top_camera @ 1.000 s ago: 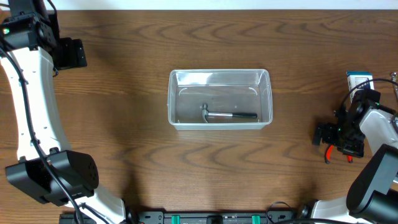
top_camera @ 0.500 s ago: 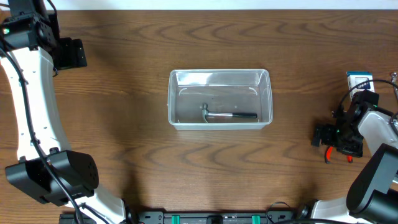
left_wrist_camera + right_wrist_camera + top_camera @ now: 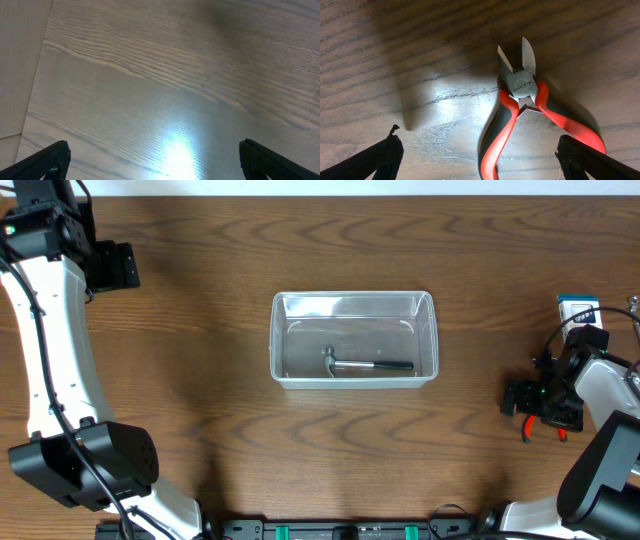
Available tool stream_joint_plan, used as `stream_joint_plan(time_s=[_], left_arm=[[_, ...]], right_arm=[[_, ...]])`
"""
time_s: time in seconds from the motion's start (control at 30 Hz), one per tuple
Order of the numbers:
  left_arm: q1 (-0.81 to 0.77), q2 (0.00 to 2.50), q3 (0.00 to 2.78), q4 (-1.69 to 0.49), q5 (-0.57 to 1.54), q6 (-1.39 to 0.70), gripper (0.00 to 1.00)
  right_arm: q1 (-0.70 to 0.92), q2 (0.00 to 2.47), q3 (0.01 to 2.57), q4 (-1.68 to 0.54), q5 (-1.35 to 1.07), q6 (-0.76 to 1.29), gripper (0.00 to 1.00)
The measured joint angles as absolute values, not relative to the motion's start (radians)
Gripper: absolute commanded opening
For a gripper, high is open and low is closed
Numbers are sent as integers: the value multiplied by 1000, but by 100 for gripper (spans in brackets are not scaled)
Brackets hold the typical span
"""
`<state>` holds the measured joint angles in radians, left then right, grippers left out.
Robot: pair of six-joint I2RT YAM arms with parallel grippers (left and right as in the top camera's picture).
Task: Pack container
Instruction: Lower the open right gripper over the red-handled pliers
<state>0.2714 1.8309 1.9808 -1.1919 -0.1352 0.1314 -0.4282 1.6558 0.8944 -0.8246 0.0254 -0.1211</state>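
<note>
R tool [image 3: 480, 150] hovering, fingers spread, over red cutters [image 3: 520, 85].
L tool [image 3: 154, 150] gaping over worktop [image 3: 200, 430], far left; container [image 3: 354, 300] holding prob. a hammer [image 3: 372, 365].

surface: dark wood-grain table [image 3: 200, 380] | far edge: pale strip [image 3: 320, 186] | light: bright glare on wood

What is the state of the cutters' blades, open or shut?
Open. In the right wrist view the cutters lie on the table, blade tips apart in a V, red handles spread too.
</note>
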Motion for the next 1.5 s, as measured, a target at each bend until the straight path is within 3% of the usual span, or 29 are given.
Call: stream_joint_plan(time_s=[1.5], left_arm=[[271,1831,1981,-1192,-135,131,98]], right_arm=[[-428,1660,893,-837,2,-143,99]])
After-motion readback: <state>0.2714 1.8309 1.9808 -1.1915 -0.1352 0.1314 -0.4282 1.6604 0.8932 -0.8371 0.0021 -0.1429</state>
